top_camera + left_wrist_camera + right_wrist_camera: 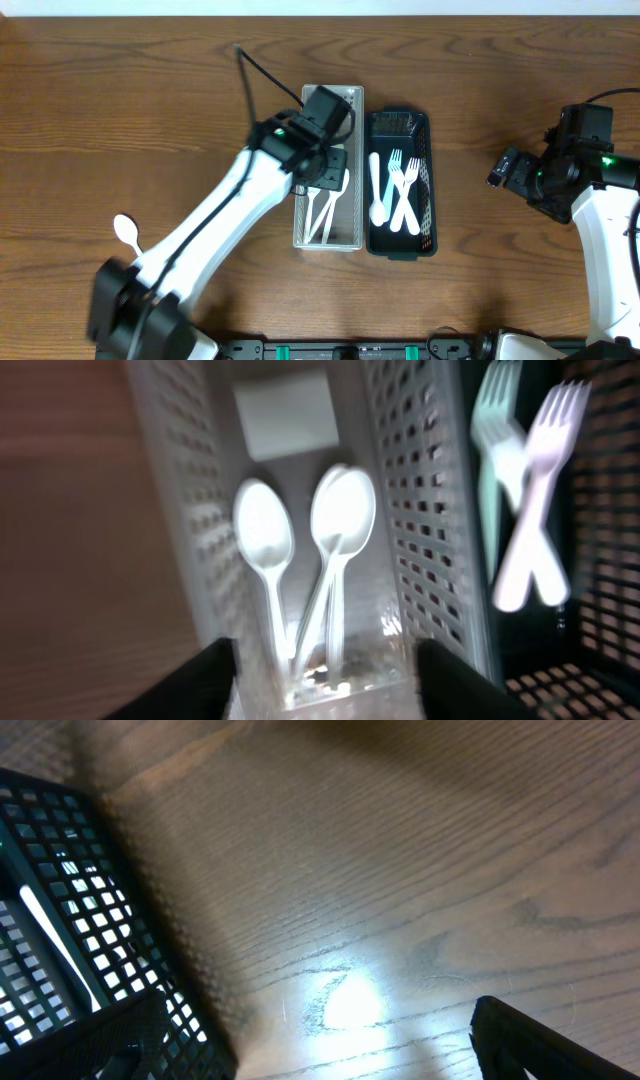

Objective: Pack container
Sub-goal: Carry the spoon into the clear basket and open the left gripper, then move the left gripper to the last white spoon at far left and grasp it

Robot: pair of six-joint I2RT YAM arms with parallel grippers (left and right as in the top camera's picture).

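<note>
A white mesh container point(352, 150) holds several white plastic spoons point(322, 215). A black mesh container point(427, 190) beside it on the right holds white forks point(405, 185) and a spoon point(376, 190). One loose white spoon point(127, 232) lies on the table at the left. My left gripper point(327, 172) hovers over the white container, open and empty. The left wrist view shows the spoons point(300, 540) between my open fingers point(325, 680), and the forks point(525, 510) to the right. My right gripper point(503, 170) is open and empty above bare table, right of the black container point(60, 910).
The wooden table point(150, 120) stretches to the left and far side of the containers. A white label point(285, 412) lies near the middle of the white container. The right arm's body point(600, 200) stands near the right edge.
</note>
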